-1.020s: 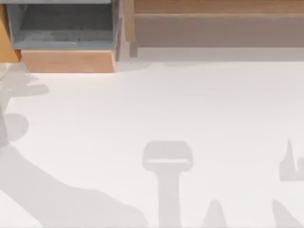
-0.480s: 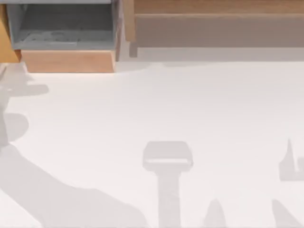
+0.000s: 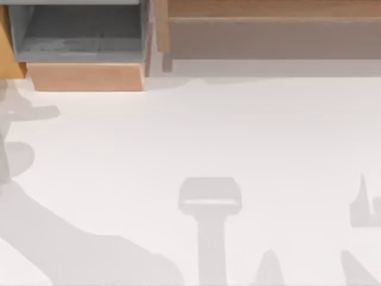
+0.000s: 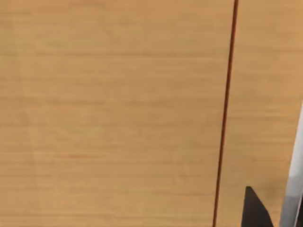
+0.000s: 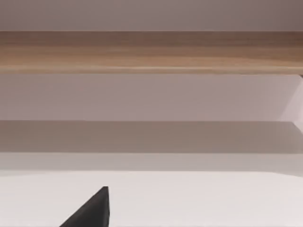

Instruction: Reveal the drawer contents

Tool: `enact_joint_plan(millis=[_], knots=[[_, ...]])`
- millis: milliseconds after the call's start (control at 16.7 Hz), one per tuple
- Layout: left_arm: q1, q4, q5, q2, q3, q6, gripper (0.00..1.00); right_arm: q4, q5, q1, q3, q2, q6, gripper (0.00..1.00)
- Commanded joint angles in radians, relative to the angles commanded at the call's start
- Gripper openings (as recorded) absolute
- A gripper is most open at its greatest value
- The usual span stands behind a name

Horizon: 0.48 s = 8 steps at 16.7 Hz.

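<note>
A cabinet with an open grey compartment stands at the table's back left. The light tan base below the compartment faces the table's near side, and the compartment's grey walls and floor (image 3: pixel 80 42) show through its open front. In the left wrist view a tan wood panel (image 4: pixel 113 113) with a thin dark seam (image 4: pixel 225 118) is very close, and a dark tip of my left gripper (image 4: pixel 255 210) shows at the frame's edge. A dark tip of my right gripper (image 5: pixel 90 210) hangs over the white table, facing the wide unit (image 5: pixel 151 49).
A wide wooden unit with a grey-brown face (image 3: pixel 274 39) runs along the back right, beside the cabinet. An orange-tan panel (image 3: pixel 9 47) flanks the compartment's left. Arm shadows lie on the white table (image 3: pixel 208 131) at the left and near edges.
The shadow at the table's left edge has shifted slightly. The cabinet and the wide unit stand as before.
</note>
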Motion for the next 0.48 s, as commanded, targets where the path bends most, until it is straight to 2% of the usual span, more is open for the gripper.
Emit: enact_joint_plan(millis=[480], knots=[[0.004,-0.009,0.0,0.009,-0.001,-0.005,0.0,0.0,0.0,0.0,0.0,0.0,0.0,1.0]])
